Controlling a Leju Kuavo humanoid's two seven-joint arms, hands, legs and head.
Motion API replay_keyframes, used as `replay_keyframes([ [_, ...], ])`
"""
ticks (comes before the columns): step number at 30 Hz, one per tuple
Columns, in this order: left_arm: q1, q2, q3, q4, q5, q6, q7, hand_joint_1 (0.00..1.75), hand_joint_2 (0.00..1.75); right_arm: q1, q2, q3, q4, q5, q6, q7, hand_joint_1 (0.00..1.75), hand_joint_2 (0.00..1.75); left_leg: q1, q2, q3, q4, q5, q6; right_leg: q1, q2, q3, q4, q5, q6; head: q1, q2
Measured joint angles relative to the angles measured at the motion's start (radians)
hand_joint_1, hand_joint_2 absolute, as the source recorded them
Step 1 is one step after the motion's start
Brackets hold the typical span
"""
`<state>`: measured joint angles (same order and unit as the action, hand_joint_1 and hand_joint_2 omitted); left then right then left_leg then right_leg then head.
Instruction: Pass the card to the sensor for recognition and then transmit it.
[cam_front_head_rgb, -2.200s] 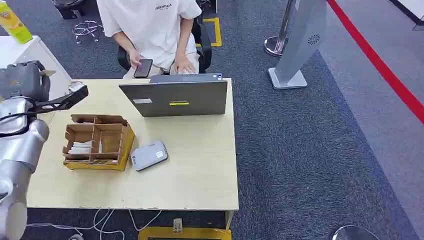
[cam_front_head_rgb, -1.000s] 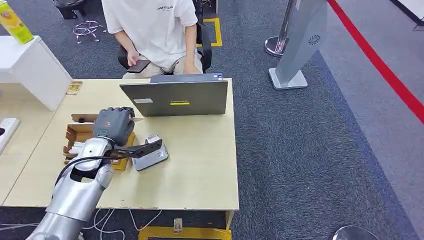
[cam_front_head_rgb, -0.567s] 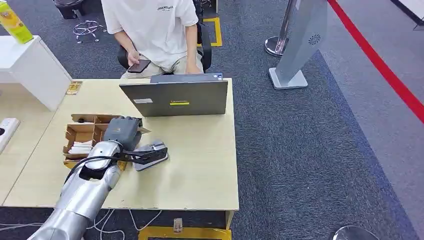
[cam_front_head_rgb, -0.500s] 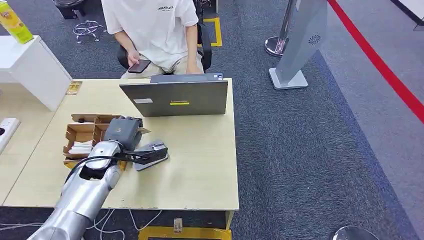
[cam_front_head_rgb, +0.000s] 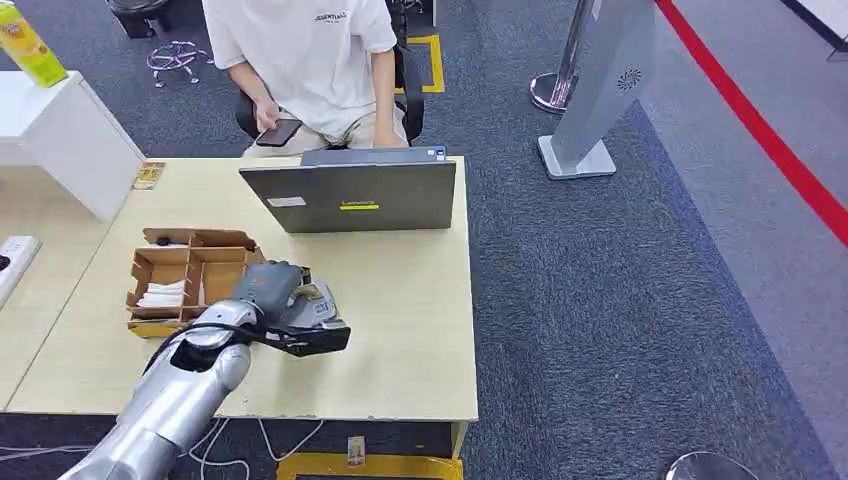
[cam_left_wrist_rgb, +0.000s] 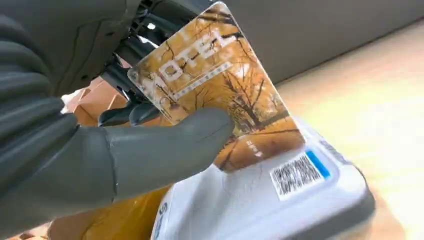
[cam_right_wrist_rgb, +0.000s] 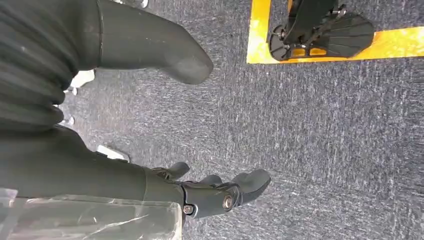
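Observation:
My left hand hovers over the grey-white card sensor on the wooden table. In the left wrist view that hand pinches a card printed with autumn trees between thumb and fingers. The card's lower edge lies against the top of the sensor, just by its barcode label. My right hand hangs beside my body above the carpet, with its fingers apart and nothing in it.
A cardboard divider box with white cards stands left of the sensor. A laptop stands at the far table edge, with a seated person behind it holding a phone. A grey kiosk stand rises at the right.
My left arm swung in from the far left, passed over the box and has come down over the sensor with the card. The person has shifted slightly.

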<state>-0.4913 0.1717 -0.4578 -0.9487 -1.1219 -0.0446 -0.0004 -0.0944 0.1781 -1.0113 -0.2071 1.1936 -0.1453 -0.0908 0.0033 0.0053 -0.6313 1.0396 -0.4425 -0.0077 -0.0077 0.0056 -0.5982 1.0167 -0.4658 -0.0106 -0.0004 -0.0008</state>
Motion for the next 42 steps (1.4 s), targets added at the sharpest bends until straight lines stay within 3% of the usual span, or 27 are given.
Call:
replay_keyframes([
  [13,0.001,0.052,-0.076,-0.010,0.110,-0.071,-0.019,1.75,1.75,0.000,-0.001,0.000,0.000,0.019,0.003,0.004,0.00,1.75,0.000,-0.003,0.003,0.000,0.000,0.000,0.000,-0.003,0.004,0.000,0.000,0.000,0.000,0.000],
  [15,0.001,0.056,-0.082,-0.011,0.110,-0.019,-0.015,1.75,1.75,0.000,-0.001,0.000,0.000,0.021,0.005,0.004,0.00,1.75,0.000,-0.003,0.003,0.000,0.000,0.000,0.000,-0.003,0.004,0.000,0.000,0.000,0.000,0.000],
  [19,0.008,0.048,-0.082,-0.050,0.019,0.183,0.065,1.75,1.75,0.001,-0.001,0.000,0.000,0.021,0.005,0.004,0.00,1.75,0.000,-0.002,0.001,0.000,0.002,0.002,0.000,-0.003,0.001,0.000,0.001,0.000,0.000,0.000],
  [21,-0.003,0.047,-0.074,-0.107,-0.059,0.272,0.102,1.75,1.75,0.001,-0.001,0.000,0.000,0.027,0.005,0.003,0.00,1.75,0.000,-0.003,0.000,0.000,0.003,0.002,0.000,-0.004,0.001,0.000,0.001,0.000,0.000,0.000],
  [23,-0.018,0.051,-0.040,-0.181,-0.187,0.401,0.139,1.75,1.75,-0.001,-0.001,0.001,0.000,0.044,0.007,0.004,0.00,1.75,0.000,-0.003,-0.001,0.000,0.003,0.002,0.000,-0.004,0.001,0.000,0.001,0.000,0.000,0.000],
  [25,-0.034,0.064,0.007,-0.247,-0.256,0.487,0.136,1.75,1.75,-0.003,-0.001,0.004,0.000,0.058,0.008,0.009,0.00,1.75,0.000,-0.002,0.000,0.000,0.003,0.002,0.000,-0.002,0.001,0.000,0.001,0.000,0.000,0.000],
  [32,-0.067,0.071,0.143,-0.364,-0.306,0.506,0.061,1.75,1.75,-0.011,-0.001,0.009,0.000,0.060,0.008,0.018,0.00,1.75,0.000,-0.003,-0.001,0.000,0.003,0.002,0.000,-0.004,0.000,0.000,0.001,0.000,0.001,0.000],
  [42,-0.085,0.070,0.196,-0.386,-0.318,0.513,0.054,1.75,1.75,-0.016,-0.001,0.010,0.000,0.060,0.008,0.019,0.00,1.75,0.000,-0.003,0.000,0.000,0.003,0.002,0.000,-0.003,0.000,0.000,0.001,0.000,0.000,0.000],
])
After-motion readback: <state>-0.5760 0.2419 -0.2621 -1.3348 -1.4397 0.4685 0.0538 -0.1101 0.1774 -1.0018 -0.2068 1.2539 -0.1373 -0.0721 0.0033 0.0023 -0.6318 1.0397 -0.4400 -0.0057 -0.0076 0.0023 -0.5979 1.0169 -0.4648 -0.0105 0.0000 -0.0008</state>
